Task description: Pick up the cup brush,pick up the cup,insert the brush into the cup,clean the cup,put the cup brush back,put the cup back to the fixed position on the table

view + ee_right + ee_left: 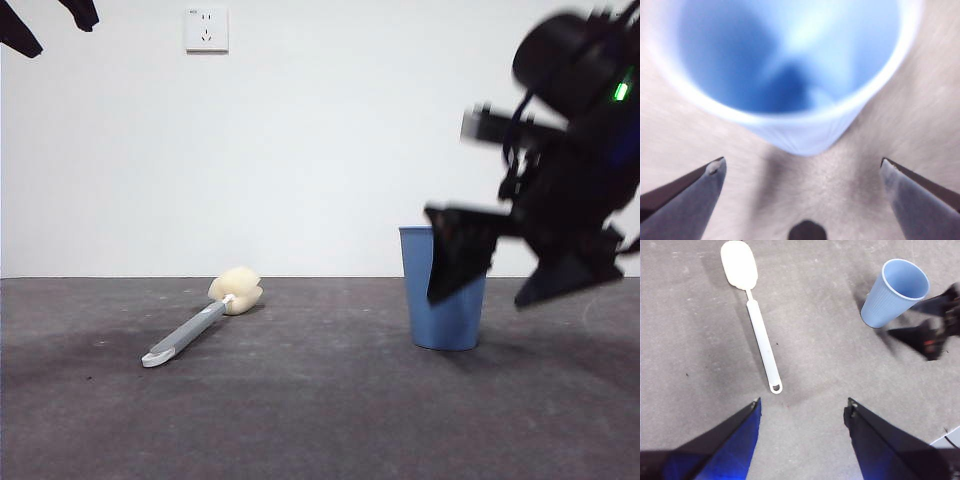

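Cup (445, 300): upright on table (300, 420), right of centre in front view. Right gripper (500, 265): jaws apart, just beside cup, not touching. Cup brush (205, 315): flat, left of centre. Left gripper (802, 407): jaws apart, above table, holding nothing.

A plain white wall (320, 160) runs behind everything, meeting the dark surface in a straight line. High up on it, left of the middle, sits a white power socket (206, 29), square, with small dark slots on its face. Its details are too small to read.
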`<state>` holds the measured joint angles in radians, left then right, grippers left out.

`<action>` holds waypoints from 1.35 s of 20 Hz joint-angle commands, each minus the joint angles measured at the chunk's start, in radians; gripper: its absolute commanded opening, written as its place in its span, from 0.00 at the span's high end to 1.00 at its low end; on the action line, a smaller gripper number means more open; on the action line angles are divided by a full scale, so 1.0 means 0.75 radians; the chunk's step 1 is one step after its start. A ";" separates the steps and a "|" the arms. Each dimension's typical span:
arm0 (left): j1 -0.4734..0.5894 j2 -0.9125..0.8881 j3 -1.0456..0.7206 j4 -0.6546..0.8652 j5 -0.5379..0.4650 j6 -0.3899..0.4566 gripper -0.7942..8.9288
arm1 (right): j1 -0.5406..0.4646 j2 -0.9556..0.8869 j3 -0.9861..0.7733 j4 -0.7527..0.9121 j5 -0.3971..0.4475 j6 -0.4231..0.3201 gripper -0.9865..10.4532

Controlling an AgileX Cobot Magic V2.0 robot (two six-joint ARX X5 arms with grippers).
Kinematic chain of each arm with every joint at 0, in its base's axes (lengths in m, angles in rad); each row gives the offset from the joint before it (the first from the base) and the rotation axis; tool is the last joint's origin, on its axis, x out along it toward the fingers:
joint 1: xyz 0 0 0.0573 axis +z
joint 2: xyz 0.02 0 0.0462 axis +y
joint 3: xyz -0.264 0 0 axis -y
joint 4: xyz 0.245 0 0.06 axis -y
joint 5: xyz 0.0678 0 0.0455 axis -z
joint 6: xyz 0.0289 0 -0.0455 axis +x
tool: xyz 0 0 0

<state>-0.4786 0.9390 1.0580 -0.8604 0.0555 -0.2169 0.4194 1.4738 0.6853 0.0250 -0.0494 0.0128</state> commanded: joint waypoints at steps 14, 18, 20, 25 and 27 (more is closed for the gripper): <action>0.001 0.000 -0.008 -0.167 0.148 0.192 0.92 | 0.171 -0.942 0.067 -1.058 -0.341 0.198 0.92; 0.001 0.000 -0.008 -0.184 0.139 0.191 0.92 | 0.170 -0.965 0.067 -1.063 -0.354 0.235 0.91; 0.001 0.000 -0.008 -0.186 0.139 0.190 0.92 | 0.169 -0.965 0.067 -1.063 -0.344 0.234 0.91; 0.001 0.000 -0.008 -0.169 0.139 0.190 0.92 | 0.169 -0.965 0.067 -1.063 -0.345 0.230 0.91; 0.001 0.000 -0.008 -0.169 0.139 0.190 0.92 | 0.169 -0.965 0.067 -1.063 -0.345 0.230 0.91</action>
<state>-0.4786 0.9390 1.0580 -0.9966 0.1608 -0.0864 0.5457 0.7521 0.7311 -0.7769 -0.3107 0.1764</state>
